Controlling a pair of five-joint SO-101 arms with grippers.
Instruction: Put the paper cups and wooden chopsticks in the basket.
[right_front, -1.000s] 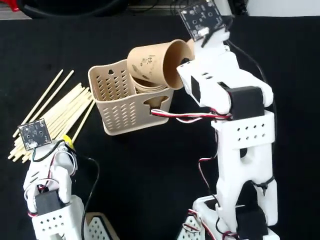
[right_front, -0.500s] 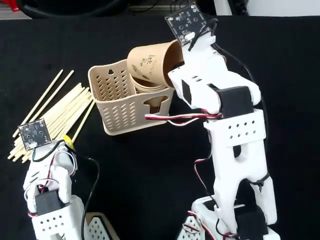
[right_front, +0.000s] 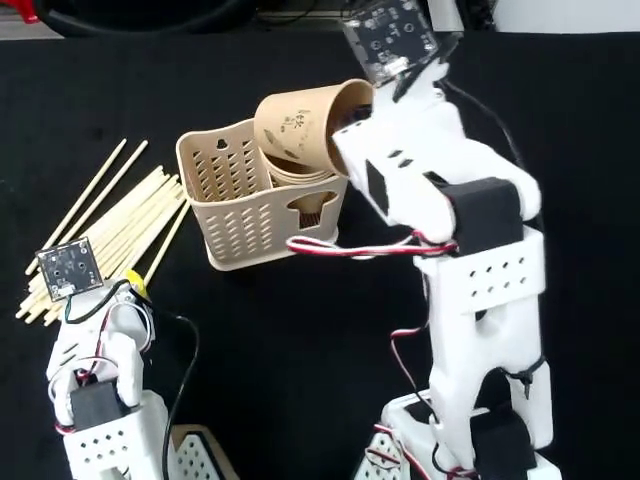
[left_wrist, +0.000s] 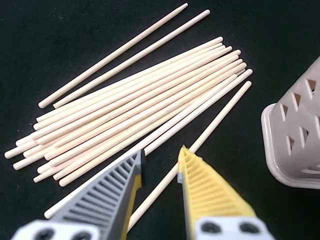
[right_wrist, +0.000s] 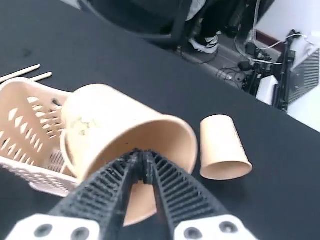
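High view: the beige basket (right_front: 245, 205) already has nested cups (right_front: 296, 172) inside. A tilted paper cup (right_front: 300, 125) leans over the basket's rim, not yet dropped in. The wooden chopsticks (right_front: 110, 235) all lie on the tabletop (right_front: 250, 330) left of the basket. Left wrist view: the left jaws hang narrowly parted over one stick at the pile's edge, gripping nothing. Right wrist view: the right jaws hang shut and empty at the tilted paper cup's mouth, and a lying paper cup (right_wrist: 222, 147) waits near the basket, so plenty is left.
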